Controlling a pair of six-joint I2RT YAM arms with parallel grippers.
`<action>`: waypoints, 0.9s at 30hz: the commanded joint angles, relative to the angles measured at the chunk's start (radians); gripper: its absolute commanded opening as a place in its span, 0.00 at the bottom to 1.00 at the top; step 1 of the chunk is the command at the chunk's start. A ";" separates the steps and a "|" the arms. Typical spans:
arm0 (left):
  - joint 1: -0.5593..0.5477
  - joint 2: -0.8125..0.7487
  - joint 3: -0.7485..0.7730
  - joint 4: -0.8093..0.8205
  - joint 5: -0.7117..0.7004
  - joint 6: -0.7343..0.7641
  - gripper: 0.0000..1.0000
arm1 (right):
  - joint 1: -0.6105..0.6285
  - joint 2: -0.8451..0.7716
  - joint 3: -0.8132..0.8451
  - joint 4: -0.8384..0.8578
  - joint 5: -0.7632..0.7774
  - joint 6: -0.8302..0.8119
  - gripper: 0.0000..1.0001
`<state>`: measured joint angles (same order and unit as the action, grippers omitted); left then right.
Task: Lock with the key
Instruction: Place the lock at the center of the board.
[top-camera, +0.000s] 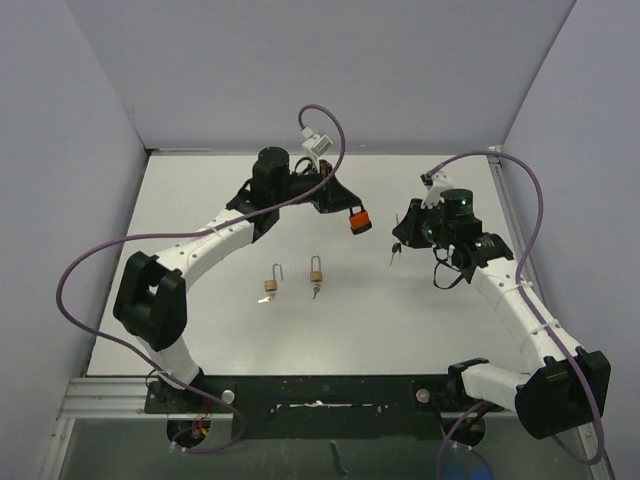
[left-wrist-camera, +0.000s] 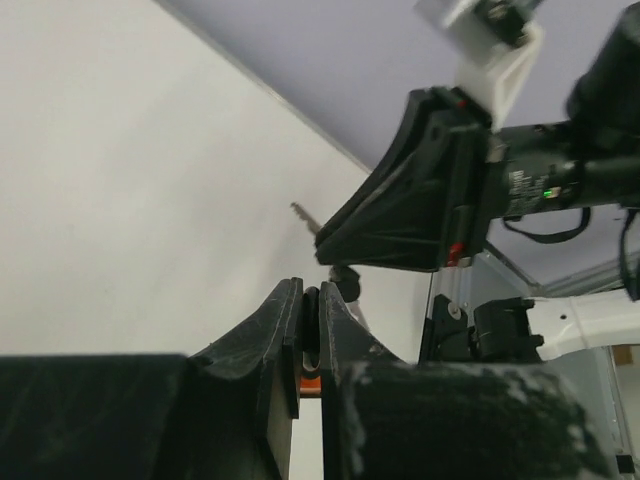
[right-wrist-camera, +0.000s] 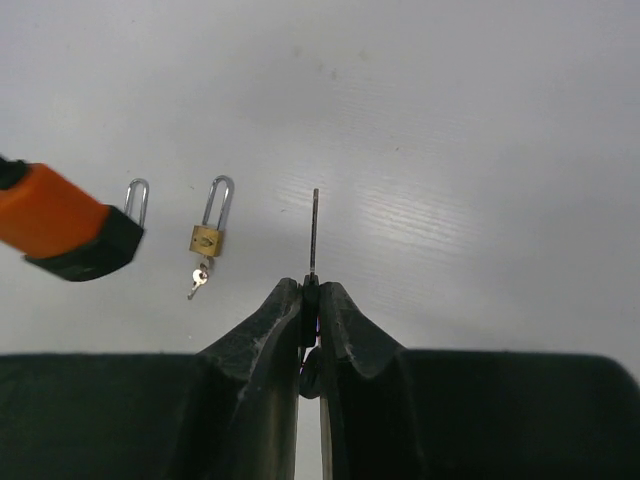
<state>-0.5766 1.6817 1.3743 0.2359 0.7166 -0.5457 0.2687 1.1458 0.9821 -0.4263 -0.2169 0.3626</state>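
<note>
My left gripper (top-camera: 347, 211) is shut on the shackle of an orange and black padlock (top-camera: 360, 221) and holds it above the table's middle. In the left wrist view a strip of orange (left-wrist-camera: 310, 383) shows between the shut fingers. To its right my right gripper (top-camera: 401, 241) is shut on the black head of a key (right-wrist-camera: 314, 230), whose thin blade sticks out past the fingertips. In the right wrist view the orange padlock (right-wrist-camera: 62, 224) hangs at the far left, well apart from the key tip. The keyhole is not visible.
Two small brass padlocks lie on the white table (top-camera: 430, 320), one on the left (top-camera: 271, 284), open, and one on the right (top-camera: 316, 271), shut, with a small key (top-camera: 315, 292) in it. Grey walls enclose the table.
</note>
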 joint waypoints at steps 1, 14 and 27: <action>-0.002 0.080 0.013 0.000 0.006 0.031 0.00 | -0.006 0.005 0.026 0.022 0.018 0.044 0.00; -0.077 0.350 0.091 -0.041 0.012 0.084 0.00 | 0.006 0.082 -0.036 0.018 0.116 0.156 0.00; -0.081 0.471 0.163 -0.136 -0.044 0.106 0.00 | 0.053 0.231 -0.115 0.128 0.192 0.223 0.00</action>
<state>-0.6640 2.1189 1.4597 0.1028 0.6827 -0.4576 0.3042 1.3544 0.8787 -0.3935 -0.0753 0.5499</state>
